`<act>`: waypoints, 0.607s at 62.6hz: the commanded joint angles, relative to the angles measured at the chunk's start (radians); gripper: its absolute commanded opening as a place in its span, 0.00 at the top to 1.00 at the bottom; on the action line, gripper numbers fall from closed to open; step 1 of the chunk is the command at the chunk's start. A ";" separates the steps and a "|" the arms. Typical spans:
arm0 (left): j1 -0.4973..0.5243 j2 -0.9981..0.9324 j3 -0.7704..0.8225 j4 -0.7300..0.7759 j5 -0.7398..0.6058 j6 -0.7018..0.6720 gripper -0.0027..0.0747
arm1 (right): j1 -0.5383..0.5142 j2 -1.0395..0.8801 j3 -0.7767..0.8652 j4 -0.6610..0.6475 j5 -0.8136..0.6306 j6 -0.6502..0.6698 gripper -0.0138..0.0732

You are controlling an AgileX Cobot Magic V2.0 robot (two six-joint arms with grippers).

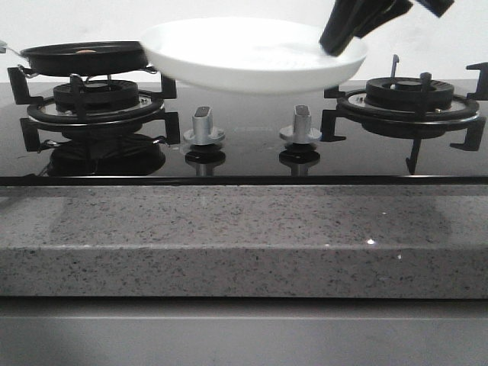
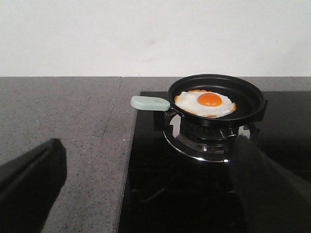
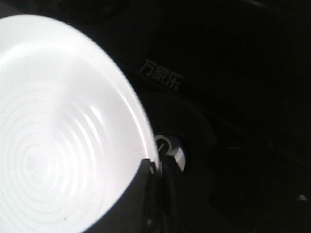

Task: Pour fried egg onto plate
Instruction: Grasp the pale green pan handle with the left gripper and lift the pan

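Note:
The fried egg (image 2: 204, 103), white with an orange yolk, lies in the black pan (image 2: 245, 94) on the left burner. In the front view only a sliver of it (image 1: 85, 51) shows above the pan (image 1: 84, 61). The pan's pale green handle (image 2: 149, 103) points toward the granite. My left gripper (image 2: 150, 160) is open and empty, short of the pan, and out of the front view. My right gripper (image 1: 339, 42) is shut on the right rim of the white plate (image 1: 252, 53) and holds it in the air above the hob's middle, its left edge beside the pan. The plate (image 3: 58, 136) fills the left half of the right wrist view, rim between the jaws.
Two silver knobs (image 1: 203, 126) (image 1: 300, 123) stand on the black glass hob below the plate. The right burner grate (image 1: 415, 95) is bare. A grey speckled granite counter (image 1: 229, 236) runs along the front and to the left of the hob (image 2: 58, 111).

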 commanded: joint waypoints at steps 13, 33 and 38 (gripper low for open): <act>0.000 0.013 -0.042 -0.079 -0.023 -0.010 0.10 | 0.002 -0.062 0.015 0.064 -0.082 -0.019 0.96; 0.051 0.312 -0.287 -0.278 0.047 -0.218 0.10 | 0.002 -0.059 0.015 0.066 -0.082 -0.019 0.96; 0.074 0.412 -0.377 -0.303 0.088 -0.218 0.10 | 0.002 -0.059 0.015 0.066 -0.082 -0.019 0.96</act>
